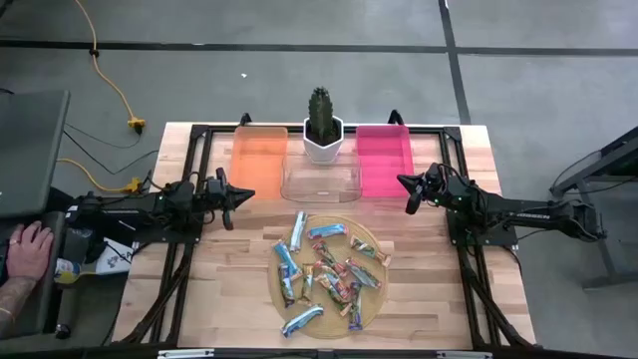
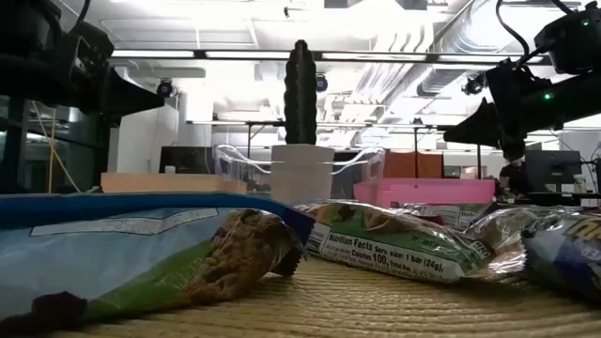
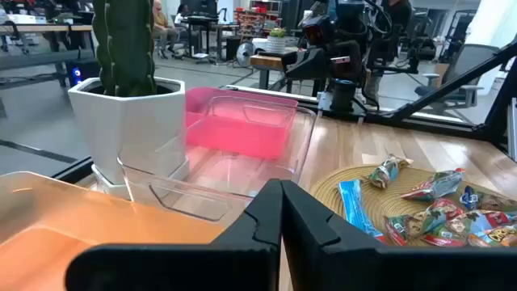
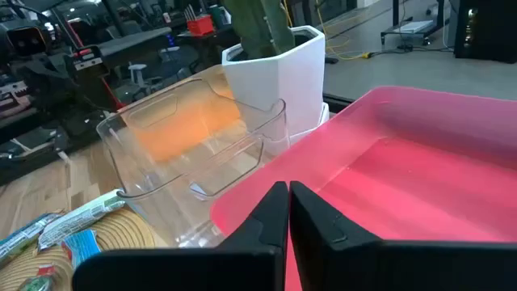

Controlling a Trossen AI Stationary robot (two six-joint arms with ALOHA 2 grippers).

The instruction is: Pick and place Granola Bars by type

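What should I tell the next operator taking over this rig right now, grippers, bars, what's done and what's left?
Left gripper: shut, empty, raised beside the orange bin.
Right gripper: shut, empty, raised beside the pink bin.
Granola bars: all piled on the round woven mat at the table's front centre.
Done: nothing sorted; the orange bin, clear bin and pink bin hold no bars.
Left: pick every bar and place it by type. Mind the potted cactus behind the clear bin.
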